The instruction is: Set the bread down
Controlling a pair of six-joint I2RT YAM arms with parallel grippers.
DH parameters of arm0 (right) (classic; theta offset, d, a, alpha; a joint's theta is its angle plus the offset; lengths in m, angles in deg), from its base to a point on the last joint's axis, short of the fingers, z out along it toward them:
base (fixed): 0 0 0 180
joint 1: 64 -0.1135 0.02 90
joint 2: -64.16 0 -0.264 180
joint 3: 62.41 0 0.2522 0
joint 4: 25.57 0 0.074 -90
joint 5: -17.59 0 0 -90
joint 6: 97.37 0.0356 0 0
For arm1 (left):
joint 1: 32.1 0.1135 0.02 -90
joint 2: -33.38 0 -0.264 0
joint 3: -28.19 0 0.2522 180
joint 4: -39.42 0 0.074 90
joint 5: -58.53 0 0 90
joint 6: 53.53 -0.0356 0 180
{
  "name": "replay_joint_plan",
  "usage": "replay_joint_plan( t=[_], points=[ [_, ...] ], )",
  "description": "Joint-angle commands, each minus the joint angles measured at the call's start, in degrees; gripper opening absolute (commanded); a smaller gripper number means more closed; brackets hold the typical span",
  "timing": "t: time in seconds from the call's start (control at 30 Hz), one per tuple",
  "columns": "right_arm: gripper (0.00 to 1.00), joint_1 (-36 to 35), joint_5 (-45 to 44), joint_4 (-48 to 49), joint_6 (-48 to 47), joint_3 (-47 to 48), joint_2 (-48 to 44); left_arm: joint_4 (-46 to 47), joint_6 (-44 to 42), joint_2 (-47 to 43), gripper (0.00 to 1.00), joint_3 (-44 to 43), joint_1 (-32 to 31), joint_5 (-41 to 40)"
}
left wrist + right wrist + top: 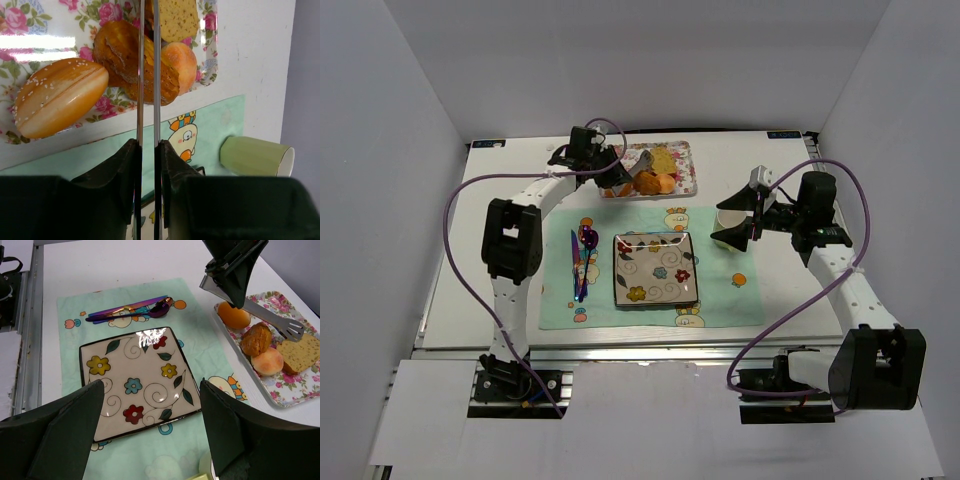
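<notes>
Bread (176,19) by tongs (156,75) beyond left jaws

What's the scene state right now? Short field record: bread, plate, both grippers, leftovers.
bread: slice lying on the flowered tray, not picked up
plate: square, empty, on the green mat
left gripper: shut on tongs, tong tips over the tray by the bread
right gripper: open, holding nothing, next to the cup
cutlery: on the mat, left of the plate in the top view
status: bread not yet on plate
</notes>
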Motion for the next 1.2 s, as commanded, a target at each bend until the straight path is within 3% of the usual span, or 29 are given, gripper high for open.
replay_joint_plan(
  t=[0.0,0.07,0.23,0.33,0.47,0.7,0.83,1.07,1.17],
  points=[
    [0.82,0.5,1.5,2.5,0.8,0.0,-1.6,3.3,1.3,-3.0,0.04,-2.0,-0.2,1.9],
    [0.82,0.5,1.5,2.3,0.8,0.2,-1.7,4.5,2.6,-4.3,0.00,-1.9,0.2,1.7],
    [0.82,0.7,1.5,1.6,0.7,0.5,-2.2,14.0,8.4,-13.4,0.00,1.9,0.9,1.9],
    [0.82,0.8,1.4,1.3,0.6,0.7,-2.2,14.7,8.7,-19.0,0.00,5.3,0.9,1.2],
    [0.82,0.9,1.1,-1.2,-0.4,1.4,-2.3,11.6,5.7,-26.5,0.00,13.9,1.0,3.2],
    [0.82,1.7,0.3,-4.3,-3.2,3.1,-2.4,6.3,1.9,-48.3,0.00,45.7,0.3,11.1],
    [0.82,1.8,0.3,-5.9,-4.2,4.3,-1.9,1.6,0.0,-59.0,0.00,55.7,0.3,13.1],
    [0.82,1.8,1.1,-6.6,-3.6,5.9,-0.5,-5.0,-4.3,-65.2,0.02,61.3,0.3,12.8],
    [0.82,1.8,0.9,-6.7,-3.6,6.0,-0.6,-6.2,-5.8,-64.2,0.12,61.5,0.2,12.8]
  ],
)
